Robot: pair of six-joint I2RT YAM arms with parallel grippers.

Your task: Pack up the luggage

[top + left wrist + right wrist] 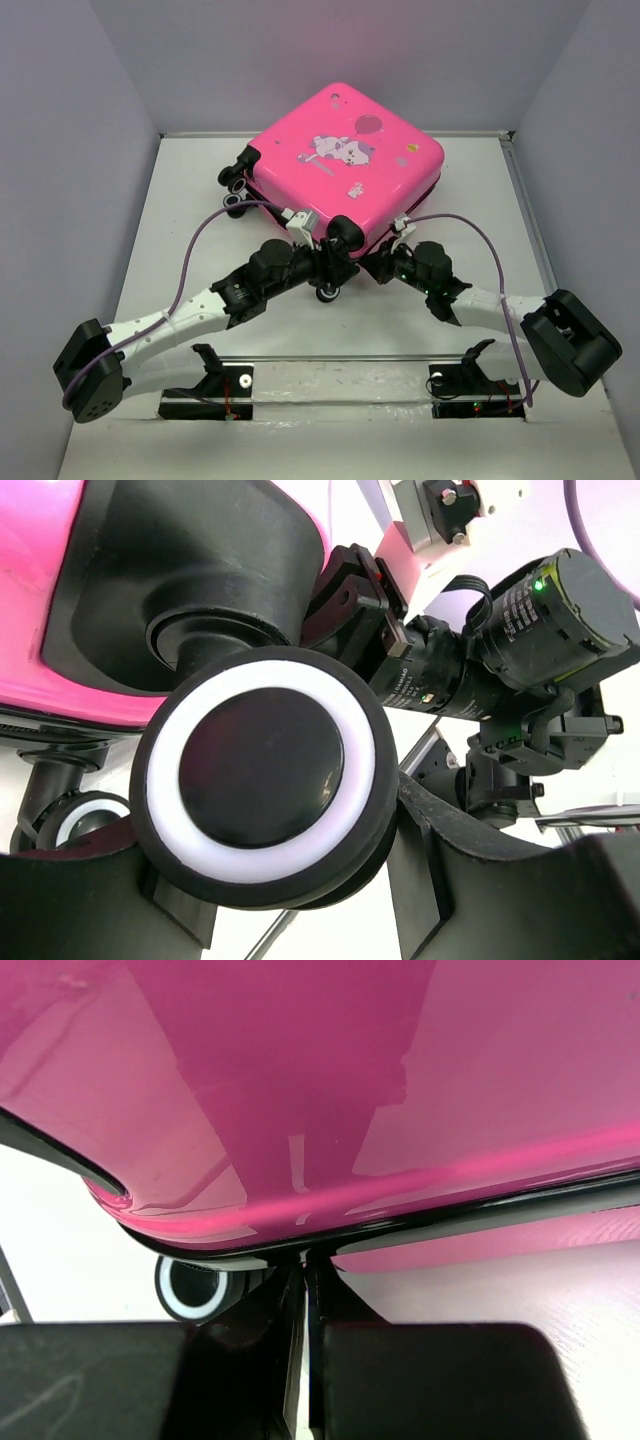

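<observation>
Top view looks down; both wrist views close against luggage (345,160).

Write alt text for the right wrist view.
The shell of the pink luggage fills the upper frame. The right tool is shut at its black zipper trim, bottom centre; a white-ringed black wheel shows lower left.

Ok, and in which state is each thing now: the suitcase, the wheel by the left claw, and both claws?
suitcase, closed, lying flat, cat print up.
left claw, jaws apart around the near wheel; a firm grip cannot be told.
near wheel, off the table, between those jaws.
right claw, shut, tips at the black zipper seam.
</observation>
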